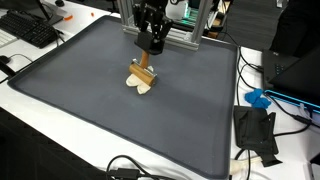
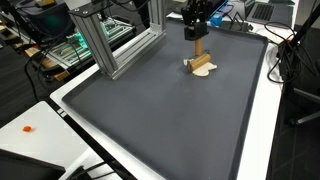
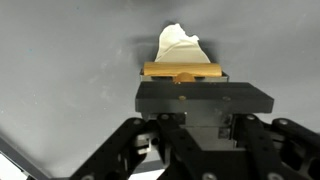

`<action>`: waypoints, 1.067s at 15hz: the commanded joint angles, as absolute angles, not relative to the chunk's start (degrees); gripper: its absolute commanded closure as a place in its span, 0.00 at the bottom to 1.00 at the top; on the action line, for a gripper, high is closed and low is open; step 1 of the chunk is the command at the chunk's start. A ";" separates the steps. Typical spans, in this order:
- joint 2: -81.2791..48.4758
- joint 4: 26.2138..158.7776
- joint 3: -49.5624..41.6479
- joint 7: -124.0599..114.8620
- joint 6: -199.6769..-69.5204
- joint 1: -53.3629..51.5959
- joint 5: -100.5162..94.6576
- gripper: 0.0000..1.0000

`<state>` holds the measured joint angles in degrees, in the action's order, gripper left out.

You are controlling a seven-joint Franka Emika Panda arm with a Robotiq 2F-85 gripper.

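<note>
My gripper (image 1: pixel 153 45) hangs over the far part of a dark grey mat (image 1: pixel 90 110). It is shut on the top of a brown wooden T-shaped tool, which stands roughly upright under it with its roller at the lower end. The tool's lower end rests on or against a pale cream piece (image 1: pixel 140 86) lying on the mat. In the other exterior view the gripper (image 2: pixel 197 32) sits right above the tool (image 2: pixel 199 52) and the cream piece (image 2: pixel 203 70). In the wrist view the tool (image 3: pixel 180 70) shows as a brown bar at the jaws (image 3: pixel 181 78), with the cream piece (image 3: pixel 178 42) beyond it.
An aluminium frame (image 2: pixel 110 40) stands at the mat's far edge. A keyboard (image 1: pixel 30 30) lies on the white table beside the mat. Black gear and cables (image 1: pixel 255 130) and a blue object (image 1: pixel 258 98) lie along the opposite side.
</note>
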<state>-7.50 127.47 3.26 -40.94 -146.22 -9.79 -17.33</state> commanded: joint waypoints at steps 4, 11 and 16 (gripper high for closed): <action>-8.82 130.53 4.90 -37.64 -140.53 -9.91 -13.13 0.77; -7.02 130.04 5.84 -34.17 -134.53 -9.74 -9.89 0.77; -7.68 129.03 5.35 -37.74 -136.84 -9.55 -12.18 0.77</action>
